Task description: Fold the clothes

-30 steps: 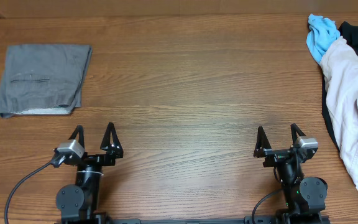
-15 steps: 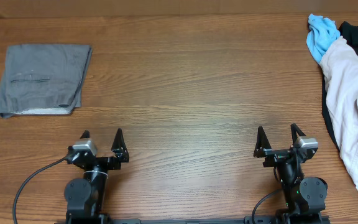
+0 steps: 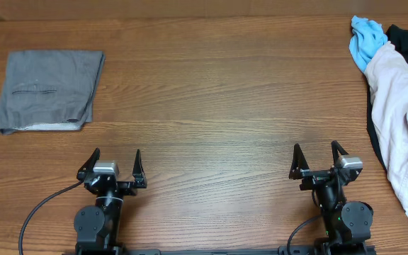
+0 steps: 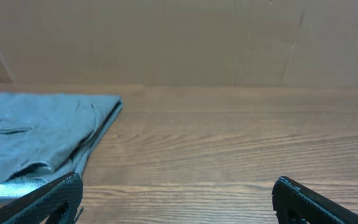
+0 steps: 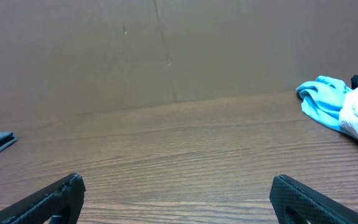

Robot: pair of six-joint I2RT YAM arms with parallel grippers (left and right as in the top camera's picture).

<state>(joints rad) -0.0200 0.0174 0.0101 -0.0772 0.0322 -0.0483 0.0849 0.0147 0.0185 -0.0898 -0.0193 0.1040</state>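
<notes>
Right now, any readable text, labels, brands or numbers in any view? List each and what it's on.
None readable in any view. The gray shorts, whitish-pink garment, light-blue cloth, wooden table, left gripper and right gripper show no print, tag, logo or number. The wall behind is plain.

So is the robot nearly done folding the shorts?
Looks done: the gray shorts lie folded in a flat rectangle at the far left. In hand: nothing, the left gripper and right gripper are both open and empty. Left: maybe nothing; the pale garment and blue cloth sit heaped on the right.
</notes>
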